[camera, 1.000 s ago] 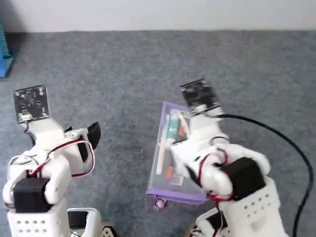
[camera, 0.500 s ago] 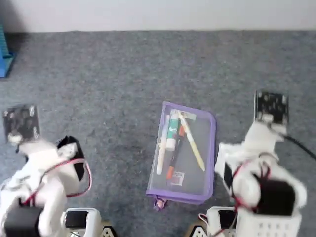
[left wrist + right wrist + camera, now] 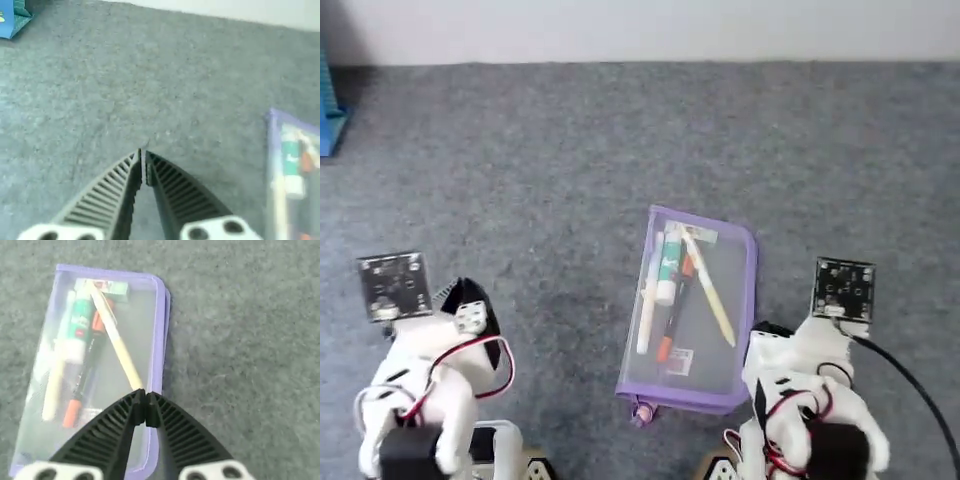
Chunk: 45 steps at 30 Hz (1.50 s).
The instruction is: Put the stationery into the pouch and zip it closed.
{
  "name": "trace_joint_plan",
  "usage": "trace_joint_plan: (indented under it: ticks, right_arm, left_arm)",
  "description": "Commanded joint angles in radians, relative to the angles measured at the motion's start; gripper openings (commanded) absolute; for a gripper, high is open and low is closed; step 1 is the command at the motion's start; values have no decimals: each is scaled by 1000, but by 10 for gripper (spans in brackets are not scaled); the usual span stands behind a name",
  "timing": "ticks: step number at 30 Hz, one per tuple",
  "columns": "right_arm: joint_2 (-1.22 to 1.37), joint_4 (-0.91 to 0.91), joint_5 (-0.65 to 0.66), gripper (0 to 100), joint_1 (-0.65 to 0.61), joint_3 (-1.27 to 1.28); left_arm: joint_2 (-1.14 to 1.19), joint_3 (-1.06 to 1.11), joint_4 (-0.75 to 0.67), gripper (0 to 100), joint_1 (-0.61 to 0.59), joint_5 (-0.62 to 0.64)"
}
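1. The left arm [image 3: 420,385] is folded at the lower left of the high view, and the left gripper [image 3: 142,159] has its tips pressed together.
2. The right arm [image 3: 810,400] is folded at the lower right, and the right gripper [image 3: 145,402] is likewise closed.
3. The pouch [image 3: 738,300], with pens [image 3: 668,280] inside, lies flat between them at lower centre.
4. Grey carpet [image 3: 570,150] covers the surface, with a white wall [image 3: 640,30] along the top.

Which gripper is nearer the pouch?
Right. The right gripper is shut right beside the pouch; the left gripper is shut over carpet, well off the opposite side.
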Motion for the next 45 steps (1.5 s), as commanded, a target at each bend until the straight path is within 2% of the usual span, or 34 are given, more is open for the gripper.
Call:
trace_joint_plan:
  ticks: [1,8,22,30,38,41,45]
  right_arm:
    - [-59,-96,0,8,10,95]
    - [-191,-213,150,9,10,358]
    - [-205,-254,153,9,10,551]
    - [-205,-291,153,9,12,595]
    - [-202,-232,158,9,12,600]
    - [-205,-217,155,9,59,600]
    - [-205,-216,160,9,200,598]
  left_arm:
    - [-61,134,-104,15,-28,-57]
    - [-272,384,-146,15,-43,-137]
    - [-253,602,-150,15,-40,-135]
    - [-252,624,-146,15,-38,-135]
    - [-247,624,-141,15,-43,-140]
    - [-252,624,-109,15,-43,-135]
    - [-252,624,-109,15,-43,-135]
